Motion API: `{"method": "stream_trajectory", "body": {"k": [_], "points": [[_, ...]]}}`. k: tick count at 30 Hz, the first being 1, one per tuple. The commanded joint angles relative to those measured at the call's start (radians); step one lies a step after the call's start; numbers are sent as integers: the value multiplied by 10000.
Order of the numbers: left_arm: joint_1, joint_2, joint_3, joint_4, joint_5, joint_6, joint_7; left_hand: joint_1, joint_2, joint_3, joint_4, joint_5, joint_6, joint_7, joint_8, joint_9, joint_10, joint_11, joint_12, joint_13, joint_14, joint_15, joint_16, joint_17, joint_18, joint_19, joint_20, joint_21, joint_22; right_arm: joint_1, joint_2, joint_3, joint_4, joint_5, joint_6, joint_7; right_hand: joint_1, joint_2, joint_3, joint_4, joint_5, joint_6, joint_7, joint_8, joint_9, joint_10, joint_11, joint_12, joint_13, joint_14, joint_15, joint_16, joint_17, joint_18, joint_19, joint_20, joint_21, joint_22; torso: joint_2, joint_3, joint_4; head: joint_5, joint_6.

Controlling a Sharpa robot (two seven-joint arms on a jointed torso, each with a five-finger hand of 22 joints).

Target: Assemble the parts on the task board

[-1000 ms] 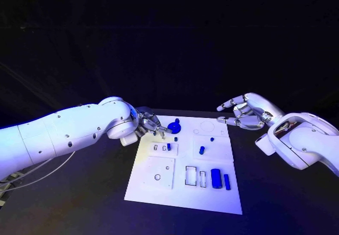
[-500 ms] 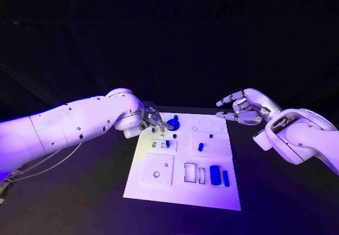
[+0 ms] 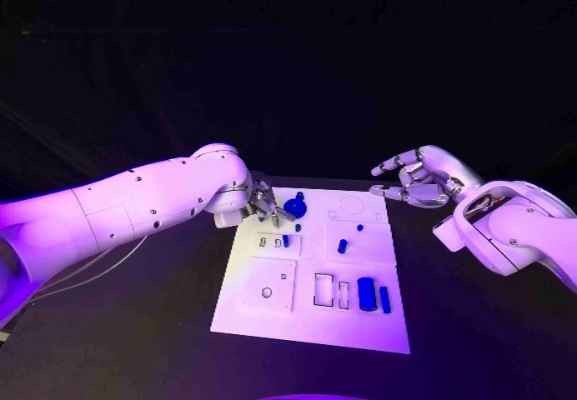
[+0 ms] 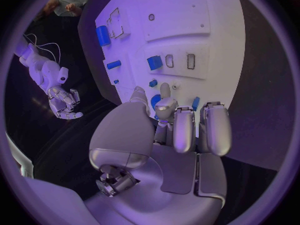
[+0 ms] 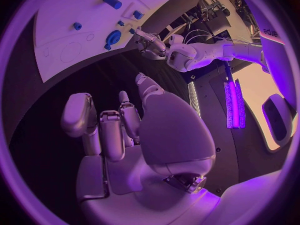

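The white task board (image 3: 310, 321) lies mid-table. A blue round part (image 3: 294, 206) stands at its far left corner. My left hand (image 3: 266, 207) hovers beside it, fingers curled nearly shut and their tips just short of the part, holding nothing. In the left wrist view the round part (image 4: 155, 101) shows between the fingers (image 4: 181, 130). Two long blue parts (image 3: 367, 294) lie near the board's right edge, and small blue parts (image 3: 343, 246) sit in the middle. My right hand (image 3: 415, 182) hangs open off the board's far right corner.
Empty slots (image 3: 324, 290) and a round hole (image 3: 267, 292) mark the near half of the board. A ring outline (image 3: 351, 203) sits at its far right. Black table (image 3: 144, 333) surrounds the board on all sides.
The whole picture has shifted, so the camera moved. My left hand stays by the blue round part, and my right hand stays open off the far right corner. No part has moved on the board.
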Motion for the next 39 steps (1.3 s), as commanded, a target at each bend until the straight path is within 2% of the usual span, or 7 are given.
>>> {"method": "stream_trajectory", "body": {"k": [1,7,9,12,24,39], "points": [[16,83,-17,-85,-409,599,-181,-79,0,-68,11,-23,-65,-7,41,19,-92,16,-69,-20,439,-55,-5,88,-174,-65,12,24,12,2,18,7,-15,-38,-85,-53,-126,17,-50,-1,22,-58,2,6,-11,-15,19,-47,266,614,-76,-37,1015,94,72,-23,-59,-6,1,6,11,-17,-40],[13,165,-65,-124,-432,724,-204,-73,-1,-71,6,-22,-69,-7,45,26,-87,16,-59,-8,439,-55,-4,89,-178,-57,12,34,34,2,37,7,-34,-30,-79,-67,-143,21,-64,10,19,-59,2,9,-14,-11,20,-44,267,616,-76,-35,1020,93,76,-23,-59,-4,12,0,-4,-31,-66],[12,180,-80,-121,-417,766,-209,-71,-2,-71,5,-21,-70,-7,46,28,-83,16,-50,3,439,-55,-5,88,-182,-48,13,43,54,2,44,7,-36,-29,-72,-71,-143,21,-64,10,19,-59,2,9,-14,-11,20,-44,267,616,-76,-35,1020,93,76,-23,-59,-4,12,2,-7,-121,-80],[9,203,-101,-121,-377,835,-218,-73,10,-73,7,-19,-74,-8,52,37,-71,16,-28,30,439,-55,-5,90,-184,-43,13,48,67,2,48,7,-36,-27,-63,-77,-143,21,-64,10,19,-59,2,9,-14,-11,20,-44,267,616,-76,-35,1020,93,76,-23,-60,-4,14,7,-10,-155,-110],[-17,356,-213,-192,-255,976,-241,-29,105,-65,-5,-8,-121,-6,90,102,-84,18,-28,28,438,-52,-13,86,-179,-65,19,40,46,2,33,7,-45,-18,-11,-117,-154,30,-71,19,24,-59,2,11,-15,-7,19,-40,270,616,-75,-37,1018,94,74,-23,-67,-9,19,0,17,-84,-179],[-22,383,-237,-136,-106,1056,-244,34,181,-56,-15,-6,-155,-5,124,159,-80,20,-2,60,438,-50,-17,88,-184,-61,26,56,79,3,-2,6,-27,105,17,-192,-166,47,-84,30,38,-55,0,19,-19,9,16,-25,281,618,-76,-37,1021,97,72,-23,-83,-17,26,10,-3,-26,-256]]}}
